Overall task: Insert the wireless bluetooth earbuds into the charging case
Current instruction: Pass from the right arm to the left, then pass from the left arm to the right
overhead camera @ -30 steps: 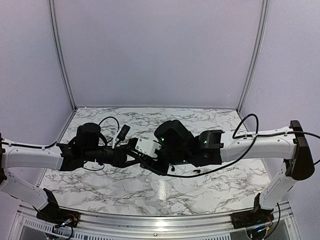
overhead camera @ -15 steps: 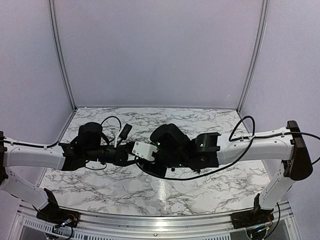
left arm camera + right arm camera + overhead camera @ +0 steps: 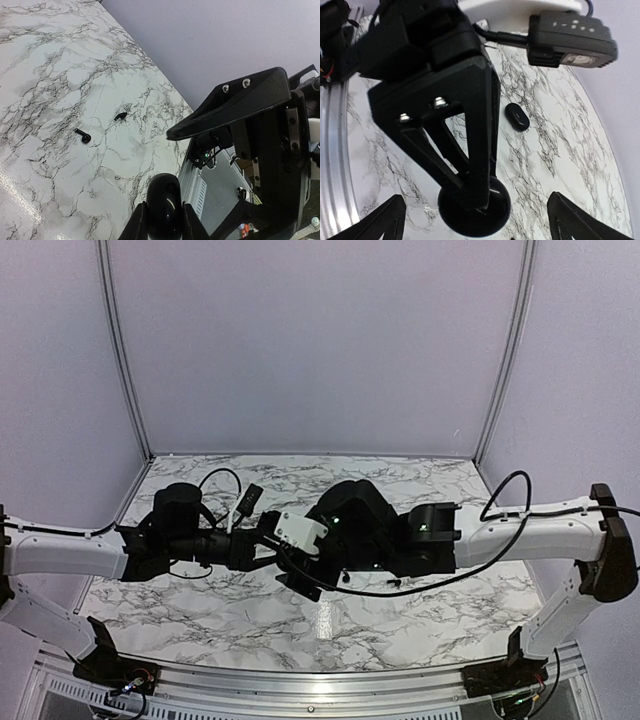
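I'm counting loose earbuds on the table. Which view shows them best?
The left wrist view: a stemmed earbud and a second earbud lie apart on the marble, unobstructed. The right wrist view shows only one small black oval, possibly an earbud. In the top external view they are too small to make out.

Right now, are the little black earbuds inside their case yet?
Not yet, nothing looks finished. One tiny glossy black earbud and a second earbud lie loose on the white marble table. In hand: the left end effector grips what looks like the shiny round black charging case; I can't tell if it is open. The right end effector is open and empty beside it. Left to do: pick up the earbuds and put them in.
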Available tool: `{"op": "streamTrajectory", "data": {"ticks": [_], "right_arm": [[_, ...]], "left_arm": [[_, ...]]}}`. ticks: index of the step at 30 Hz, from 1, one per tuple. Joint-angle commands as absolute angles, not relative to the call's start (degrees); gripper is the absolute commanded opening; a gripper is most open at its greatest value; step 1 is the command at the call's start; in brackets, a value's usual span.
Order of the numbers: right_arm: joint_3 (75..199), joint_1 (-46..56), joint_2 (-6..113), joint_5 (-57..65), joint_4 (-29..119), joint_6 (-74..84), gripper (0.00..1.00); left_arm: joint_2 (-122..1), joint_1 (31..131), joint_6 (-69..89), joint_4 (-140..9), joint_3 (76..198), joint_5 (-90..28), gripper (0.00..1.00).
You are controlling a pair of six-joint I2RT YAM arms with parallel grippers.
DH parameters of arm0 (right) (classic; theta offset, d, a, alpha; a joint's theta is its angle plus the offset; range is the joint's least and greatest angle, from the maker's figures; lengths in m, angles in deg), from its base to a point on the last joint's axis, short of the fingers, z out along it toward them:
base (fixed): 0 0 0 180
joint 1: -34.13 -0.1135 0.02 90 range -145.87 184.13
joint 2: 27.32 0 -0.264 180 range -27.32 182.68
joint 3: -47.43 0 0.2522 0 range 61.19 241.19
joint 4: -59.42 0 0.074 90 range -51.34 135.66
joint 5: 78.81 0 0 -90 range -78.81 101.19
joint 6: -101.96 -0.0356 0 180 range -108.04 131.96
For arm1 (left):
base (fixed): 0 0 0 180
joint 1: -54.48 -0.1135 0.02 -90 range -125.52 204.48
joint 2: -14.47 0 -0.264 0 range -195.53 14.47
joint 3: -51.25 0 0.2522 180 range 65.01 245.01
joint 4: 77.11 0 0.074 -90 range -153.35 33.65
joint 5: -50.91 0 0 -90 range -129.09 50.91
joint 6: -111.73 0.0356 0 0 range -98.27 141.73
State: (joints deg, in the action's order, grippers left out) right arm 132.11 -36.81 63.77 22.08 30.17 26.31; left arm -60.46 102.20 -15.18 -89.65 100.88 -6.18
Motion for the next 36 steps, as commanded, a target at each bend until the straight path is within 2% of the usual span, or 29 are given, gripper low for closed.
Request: {"op": "streamTrajectory", "data": {"ticks": [1,7,11,15,25,31,36], "right_arm": [[128.60,-33.68,56.09,10.86,35.41,21.36,0.99],[120.77,-25.15,49.21,-9.83,42.14,14.97,0.98],[119.72,-22.53,49.83,-20.44,44.92,10.82,0.91],[121.08,-22.32,52.45,-26.13,48.05,8.58,0.81],[125.20,-22.48,57.21,-30.88,50.20,5.81,0.65],[127.52,-23.06,58.67,-31.56,48.07,6.73,0.60],[128.25,-23.09,59.54,-31.88,47.24,7.03,0.47]], "left_arm": [[-58.20,102.18,-12.67,-90.91,100.53,-6.70,0.02],[-54.17,102.15,-8.08,-91.28,99.37,-7.47,0.02],[-49.42,102.33,-4.15,-92.69,98.07,-7.54,0.02],[-46.01,102.68,-1.20,-93.21,97.24,-7.93,0.02],[-44.41,104.84,1.12,-93.32,97.37,-8.97,0.01],[-44.83,106.03,2.09,-93.32,97.62,-9.05,0.01],[-45.03,106.70,2.70,-93.31,97.62,-8.50,0.01]]}}
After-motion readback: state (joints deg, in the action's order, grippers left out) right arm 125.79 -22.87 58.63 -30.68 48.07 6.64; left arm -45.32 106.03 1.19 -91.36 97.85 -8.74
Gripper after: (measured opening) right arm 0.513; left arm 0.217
